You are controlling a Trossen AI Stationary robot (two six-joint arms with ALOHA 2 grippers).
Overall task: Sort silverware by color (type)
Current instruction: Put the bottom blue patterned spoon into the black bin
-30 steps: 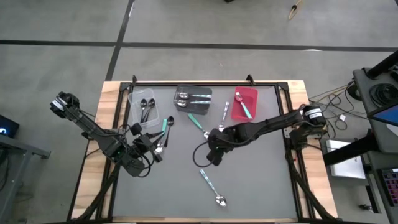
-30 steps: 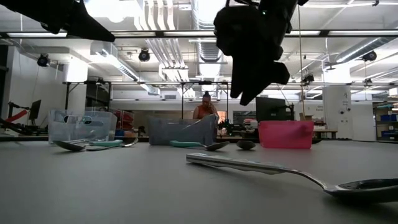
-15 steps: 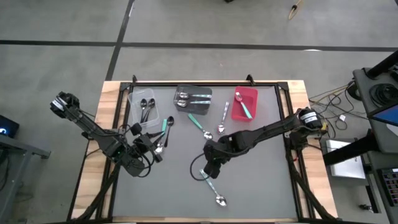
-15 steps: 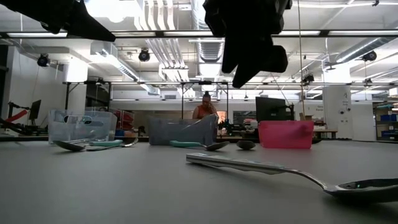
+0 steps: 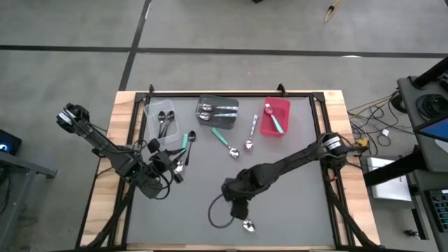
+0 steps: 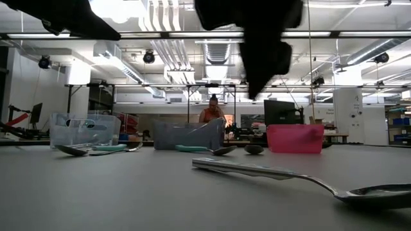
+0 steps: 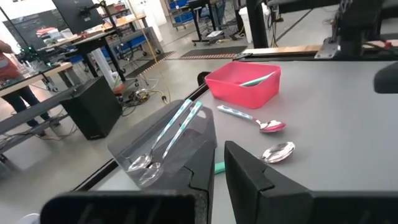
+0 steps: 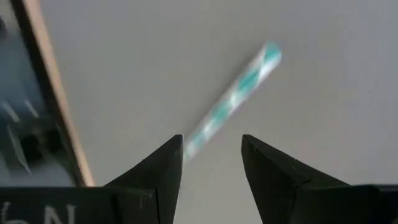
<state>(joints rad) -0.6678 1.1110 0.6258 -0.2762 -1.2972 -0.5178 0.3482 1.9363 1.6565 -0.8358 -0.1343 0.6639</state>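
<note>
One teal-handled spoon (image 8: pixel 239 93) lies mid-frame ahead of the released right gripper (image 8: pixel 211 163): light, stiff, slippery; best pinched mid-handle.

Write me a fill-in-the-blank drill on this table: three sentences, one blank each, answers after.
1. The right gripper hovers with open fingers over a spoon whose handle is ____.
2. The bin farthest right on the table is coloured ____.
3. The clear bin holds spoons that are all ____.

Missing words: teal; red; black
</note>
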